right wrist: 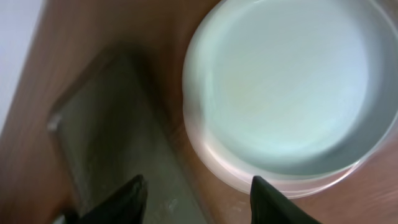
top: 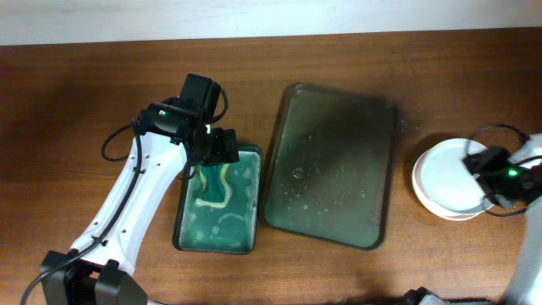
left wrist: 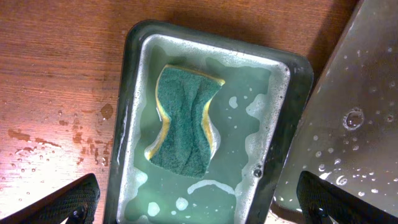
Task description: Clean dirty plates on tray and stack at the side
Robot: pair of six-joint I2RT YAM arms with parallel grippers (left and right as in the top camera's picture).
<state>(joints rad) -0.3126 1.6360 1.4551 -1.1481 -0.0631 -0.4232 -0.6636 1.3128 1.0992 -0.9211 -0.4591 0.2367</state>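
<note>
The white plates [top: 449, 180] sit stacked on the table right of the tray [top: 330, 165]; the stack also shows in the right wrist view [right wrist: 286, 87]. The tray holds only water drops and suds. My right gripper [top: 483, 169] is open and empty over the stack's right side; in its own view the fingers [right wrist: 199, 199] hang above the table between tray [right wrist: 106, 124] and stack. My left gripper [top: 213, 151] is open and empty above the green tub [top: 218, 203]; its fingers [left wrist: 199, 202] are over the tub's far end.
The green tub holds soapy water and a green-and-yellow sponge [left wrist: 185, 118], also seen from overhead [top: 216, 182]. Water drops wet the wood [left wrist: 56, 143] left of the tub. The tray's edge [left wrist: 348, 112] lies right of the tub.
</note>
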